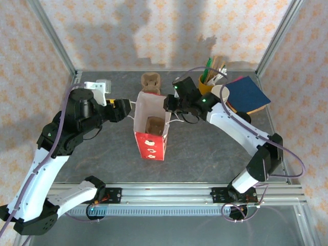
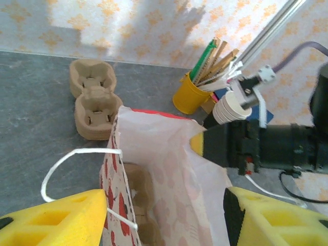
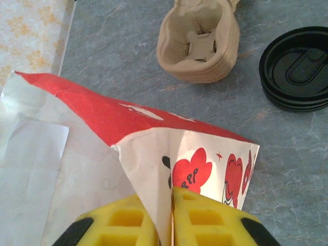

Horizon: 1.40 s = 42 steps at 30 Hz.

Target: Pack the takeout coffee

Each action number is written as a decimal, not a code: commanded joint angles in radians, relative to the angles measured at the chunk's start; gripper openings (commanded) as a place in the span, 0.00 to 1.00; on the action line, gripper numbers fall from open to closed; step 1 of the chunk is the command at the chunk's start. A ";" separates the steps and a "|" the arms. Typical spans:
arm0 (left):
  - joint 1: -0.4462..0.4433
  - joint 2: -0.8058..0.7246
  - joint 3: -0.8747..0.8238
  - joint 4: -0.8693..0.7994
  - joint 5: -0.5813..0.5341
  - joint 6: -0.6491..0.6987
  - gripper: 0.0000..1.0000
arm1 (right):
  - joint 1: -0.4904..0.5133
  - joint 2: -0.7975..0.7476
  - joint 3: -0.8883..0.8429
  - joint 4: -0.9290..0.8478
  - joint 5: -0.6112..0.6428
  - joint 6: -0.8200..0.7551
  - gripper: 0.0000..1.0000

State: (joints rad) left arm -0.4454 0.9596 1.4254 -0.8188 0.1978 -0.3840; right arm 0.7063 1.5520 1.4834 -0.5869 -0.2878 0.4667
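Tabletop (image 3: 118,56): bag rim (image 3: 148,169) between right jaws

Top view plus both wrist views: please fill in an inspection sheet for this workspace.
Surface: grey table, no spills seen.
Job's things: red-and-white paper bag standing open, a cardboard cup tray inside.
Clutter: stack of cup trays, yellow cup of sticks, white cups, blue pad, black lids.
Claws: right claw shut on the bag's rim; left claw open, above and to the left of the bag.
Cables: purple cable arcs off the right arm, clear of the bag.
Surroundings: patterned walls, metal frame.
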 commanded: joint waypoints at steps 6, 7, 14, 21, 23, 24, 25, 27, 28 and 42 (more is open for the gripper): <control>-0.003 -0.084 -0.095 0.194 -0.152 -0.044 0.63 | 0.060 -0.268 -0.165 0.227 -0.017 -0.102 0.07; -0.005 -0.090 -0.100 0.205 -0.168 -0.045 0.63 | 0.068 -0.298 -0.194 0.255 -0.022 -0.117 0.05; -0.004 -0.107 -0.131 0.236 -0.204 -0.024 0.63 | 0.100 -0.509 -0.418 0.465 -0.045 -0.185 0.01; -0.003 -0.099 -0.149 0.239 -0.199 -0.015 0.63 | 0.103 -0.616 -0.510 0.527 0.010 -0.190 0.01; -0.004 -0.098 -0.153 0.245 -0.190 -0.014 0.63 | 0.104 -0.606 -0.501 0.509 0.017 -0.172 0.01; -0.003 -0.095 -0.154 0.250 -0.182 -0.015 0.63 | 0.104 -0.599 -0.496 0.501 0.026 -0.153 0.00; -0.003 -0.092 -0.153 0.253 -0.171 -0.014 0.63 | 0.104 -0.590 -0.487 0.488 0.036 -0.131 0.00; -0.004 -0.084 -0.146 0.259 -0.140 -0.013 0.63 | 0.104 -0.558 -0.458 0.454 0.079 -0.049 0.00; -0.004 -0.078 -0.143 0.260 -0.122 -0.013 0.63 | 0.104 -0.545 -0.443 0.437 0.090 -0.017 0.00; -0.125 0.142 0.071 0.082 0.125 -0.017 0.58 | 0.102 -0.324 -0.281 0.278 0.147 0.543 0.00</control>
State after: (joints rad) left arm -0.5282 1.0782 1.4128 -0.6643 0.2756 -0.4103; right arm 0.8024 1.1923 1.1656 -0.2848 -0.1864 0.8471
